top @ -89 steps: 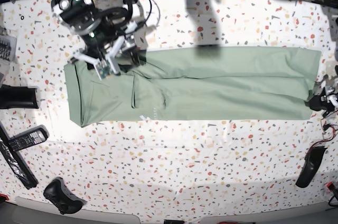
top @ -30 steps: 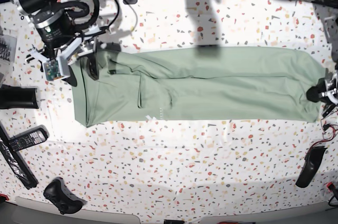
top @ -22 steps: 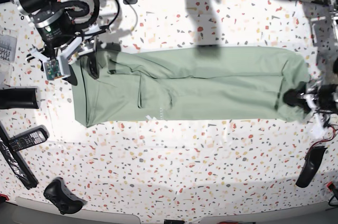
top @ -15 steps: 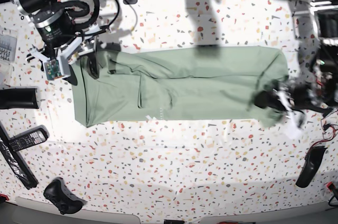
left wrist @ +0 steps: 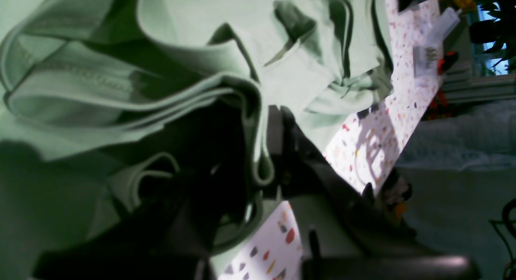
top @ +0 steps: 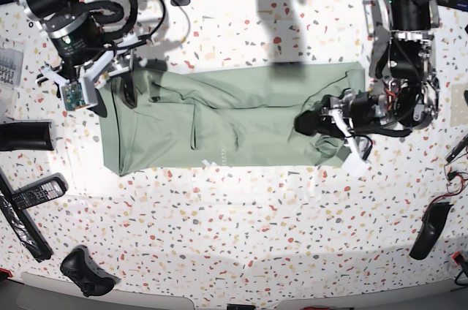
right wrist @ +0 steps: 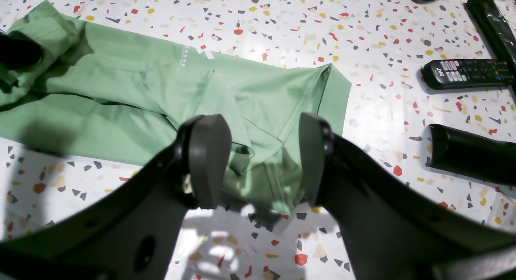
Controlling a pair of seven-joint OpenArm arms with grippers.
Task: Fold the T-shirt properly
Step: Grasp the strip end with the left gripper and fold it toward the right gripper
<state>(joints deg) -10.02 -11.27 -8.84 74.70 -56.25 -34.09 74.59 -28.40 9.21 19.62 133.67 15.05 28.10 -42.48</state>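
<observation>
Currently the T-shirt [top: 234, 123] lies as a long folded band across the middle of the terrazzo bench [top: 241, 215] in the base view, its right end bunched and doubled back toward centre. Left pincer [top: 311, 123], right of centre in that frame, is pressed together on that bunched end; left wrist view shows layered hems of the T-shirt [left wrist: 169, 70] gathered against the dark fingers [left wrist: 282, 143]. Right pincer [top: 110, 87], upper left of the base frame, sits over the shirt's left end with jaws spread; right wrist view shows both pads [right wrist: 209, 159] apart above the cloth edge, nothing between them, T-shirt [right wrist: 181, 90] flat on the bench below. Small white print lies flat at the shirt's lower edge, left of centre. Off the cloth: a JVC remote [right wrist: 467, 72] at right of the right wrist frame, a black bar-shaped object [right wrist: 471, 153] just below it, and a game controller [top: 86, 272] at lower left of the base frame.
</observation>
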